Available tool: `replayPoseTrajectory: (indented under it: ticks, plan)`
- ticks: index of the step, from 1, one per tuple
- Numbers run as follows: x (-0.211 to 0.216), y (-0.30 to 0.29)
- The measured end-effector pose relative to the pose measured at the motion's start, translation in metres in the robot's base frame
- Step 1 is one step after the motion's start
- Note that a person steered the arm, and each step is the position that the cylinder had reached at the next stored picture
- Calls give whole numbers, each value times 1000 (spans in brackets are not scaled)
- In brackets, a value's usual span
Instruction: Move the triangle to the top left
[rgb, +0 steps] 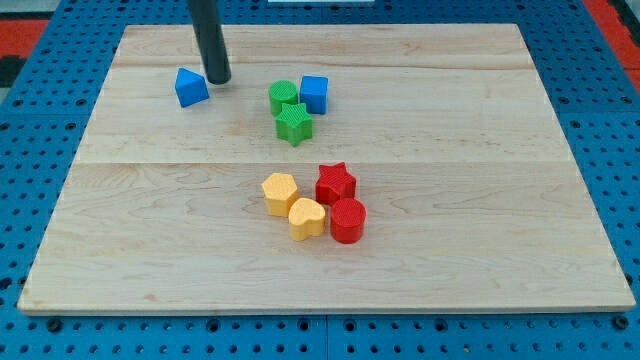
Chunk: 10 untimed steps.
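The blue triangle block lies in the upper left part of the wooden board. My tip stands just to the right of it, close to its right side or touching it. The dark rod rises from there out of the view's top.
A green round block, a green star and a blue cube cluster at the upper middle. A yellow pentagon-like block, a yellow heart, a red star and a red cylinder cluster at the centre.
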<state>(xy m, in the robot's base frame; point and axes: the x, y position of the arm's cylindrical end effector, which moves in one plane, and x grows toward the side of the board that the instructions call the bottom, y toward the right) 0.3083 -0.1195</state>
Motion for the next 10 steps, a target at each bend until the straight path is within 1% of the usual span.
replayPoseTrajectory:
  ticks: [1,2,3,4,5,6,7,8,9,10]
  plan:
    - [25,-12]
    - [35,-85]
    - [18,-109]
    - [8,-104]
    - [32,-76]
    - [39,-27]
    - [33,7]
    - [13,-22]
    - [-3,-76]
    - [-15,-91]
